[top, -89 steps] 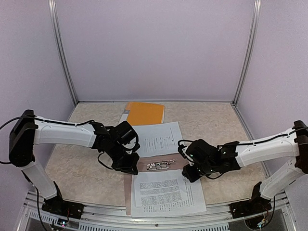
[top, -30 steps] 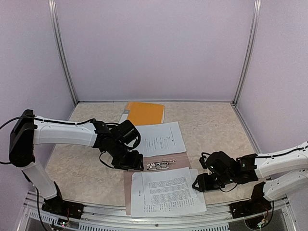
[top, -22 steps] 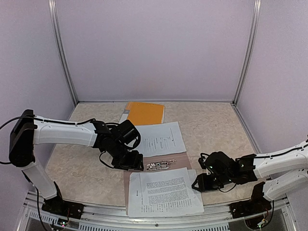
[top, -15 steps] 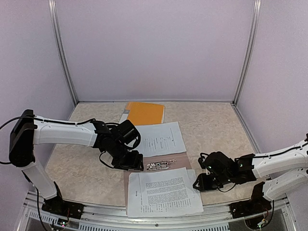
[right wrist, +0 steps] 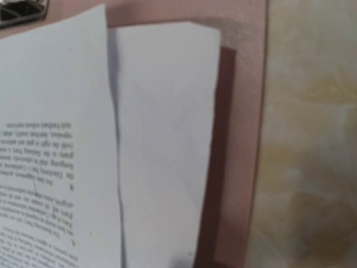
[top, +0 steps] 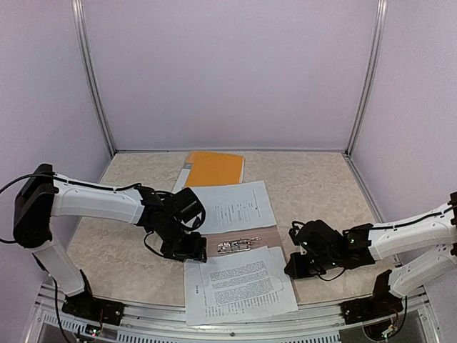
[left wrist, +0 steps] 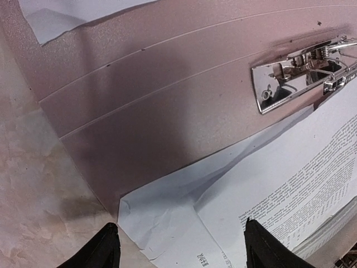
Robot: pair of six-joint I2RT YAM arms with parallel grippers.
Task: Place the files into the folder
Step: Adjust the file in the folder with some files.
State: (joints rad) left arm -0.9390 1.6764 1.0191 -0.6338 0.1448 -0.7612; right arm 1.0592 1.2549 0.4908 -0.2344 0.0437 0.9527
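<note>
Two-arm rig over a beige marbled bench (top: 321, 186). A taupe-pink folder (left wrist: 167, 111) lies open and flat nr the front edge, w/ a chrome lever-clip mechanism (top: 239, 245) across its middle. The files sit in two lots. One white printed sheet (top: 232, 206) is on the folder's far half, overhanging toward the back. A loose set of white printed sheets (top: 239, 286) is on the near half, skewed, its near edge running past the folder's toward the bench front. L fingers (left wrist: 106, 251) are spread wide, tips low on either side of that set's left corner nearest the clip, nothing gripped between them. R fingers (top: 292, 269) sit low at the set's right edge; apart or together can't be told, since the R wrist cam shows only paper, folder edge and bench. An orange card folder (top: 214, 168) lies closed at the back, just beyond the far sheet.
</note>
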